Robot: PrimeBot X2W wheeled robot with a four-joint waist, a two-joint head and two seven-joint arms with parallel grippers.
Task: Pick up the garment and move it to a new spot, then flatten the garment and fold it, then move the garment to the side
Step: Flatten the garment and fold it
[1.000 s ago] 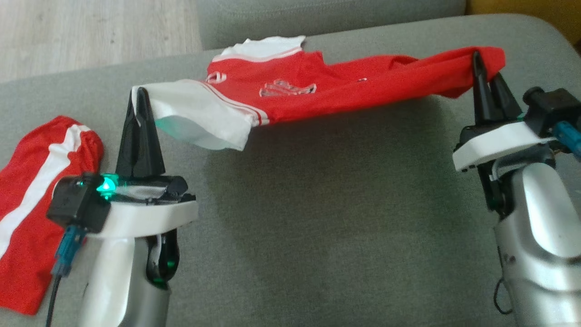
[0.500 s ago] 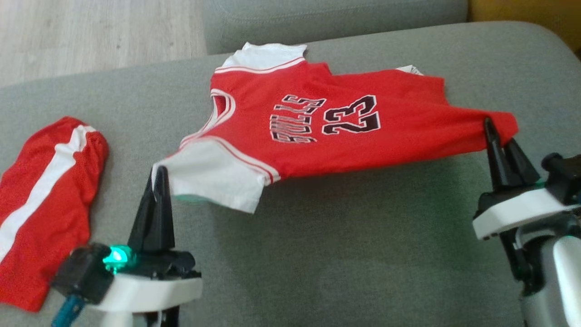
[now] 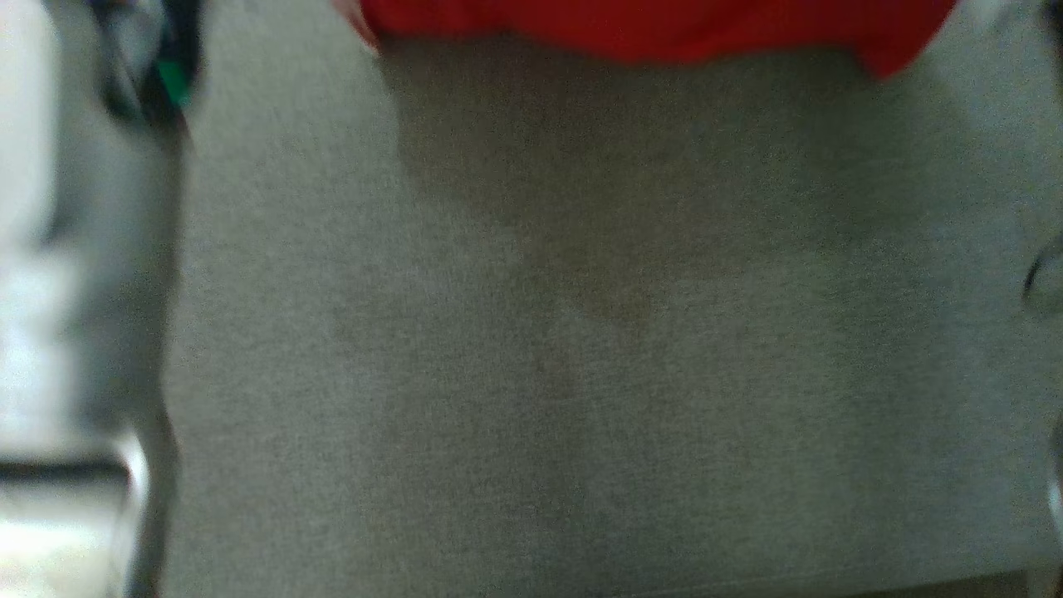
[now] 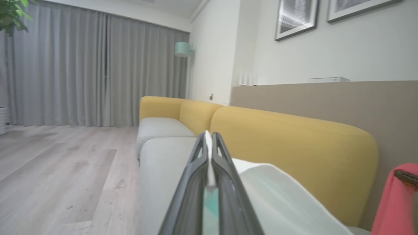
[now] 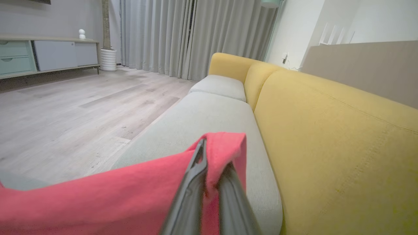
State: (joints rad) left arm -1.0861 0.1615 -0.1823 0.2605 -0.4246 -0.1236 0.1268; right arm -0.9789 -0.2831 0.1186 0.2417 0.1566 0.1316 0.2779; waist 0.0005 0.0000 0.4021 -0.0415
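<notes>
Since half a second ago the head camera has tipped downward, so the whole picture has shifted and blurred. The shirt, which was then spread across the middle of the head view, is now a red strip along its top edge. The shirt casts a shadow on the grey seat cushion below it. The pale left arm is a smear down the left side, too blurred to show detail.

In the left wrist view, the left claw is closed, with a thin white edge of the shirt's sleeve pinched between its two dark fingers. The white cloth billows away to the right of the fingers. A red part of the shirt hangs at the far right edge, in front of the yellow backrest. A wooden floor and grey curtains lie beyond.

In the right wrist view, the right claw is clamped on the red hem. A corner of the cloth is folded over the fingertips, and the rest stretches off to the lower left, raised above the cushion. A sideboard stands against the far wall.
</notes>
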